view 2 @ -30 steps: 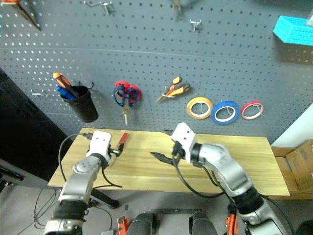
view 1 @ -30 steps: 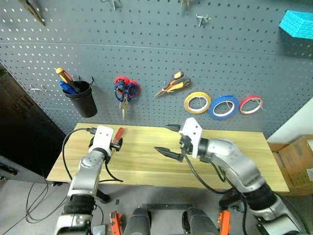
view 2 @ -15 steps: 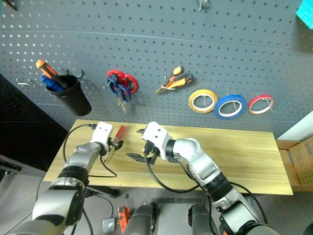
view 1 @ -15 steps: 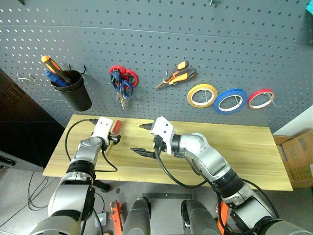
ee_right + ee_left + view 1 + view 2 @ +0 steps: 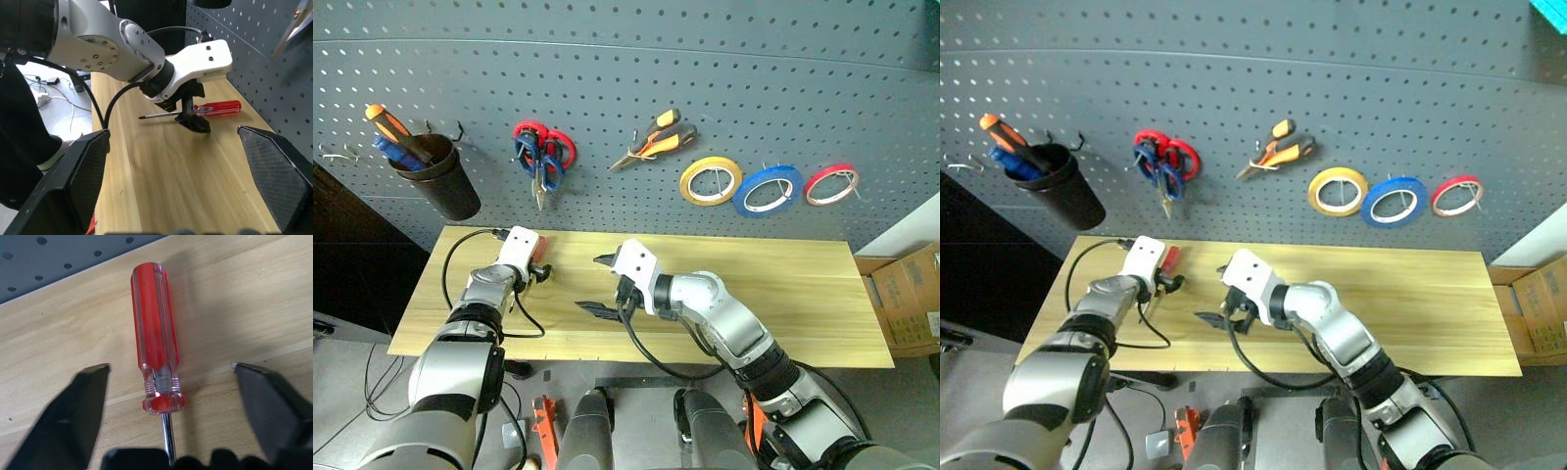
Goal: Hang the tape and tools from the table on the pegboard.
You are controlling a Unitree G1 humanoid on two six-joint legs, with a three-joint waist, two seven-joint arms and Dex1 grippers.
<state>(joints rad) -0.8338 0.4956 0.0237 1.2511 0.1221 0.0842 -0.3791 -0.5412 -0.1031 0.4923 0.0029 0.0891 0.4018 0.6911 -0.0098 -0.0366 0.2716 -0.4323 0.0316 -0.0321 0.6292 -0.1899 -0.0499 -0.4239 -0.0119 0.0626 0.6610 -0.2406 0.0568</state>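
Note:
On the table (image 5: 783,294) lies a red-handled screwdriver (image 5: 154,333), near its back left. My left gripper (image 5: 538,274) is open, one finger (image 5: 78,406) on each side of the handle's neck without touching it. My right gripper (image 5: 591,284) is open and empty above the table's middle left, pointing toward the left gripper (image 5: 193,120). On the pegboard (image 5: 705,59) hang the blue tape (image 5: 767,191), the orange-and-black pliers (image 5: 654,137) and the blue-looped scissors (image 5: 536,162).
A yellow tape roll (image 5: 710,181) and a red one (image 5: 830,184) hang beside the blue tape. A black cup (image 5: 435,181) with screwdrivers hangs at the left. A cardboard box (image 5: 911,299) stands past the table's right end. A black cable (image 5: 475,284) trails from the left wrist.
The head camera tilted down. My right gripper swung left toward the left gripper. My left gripper came down over the screwdriver.

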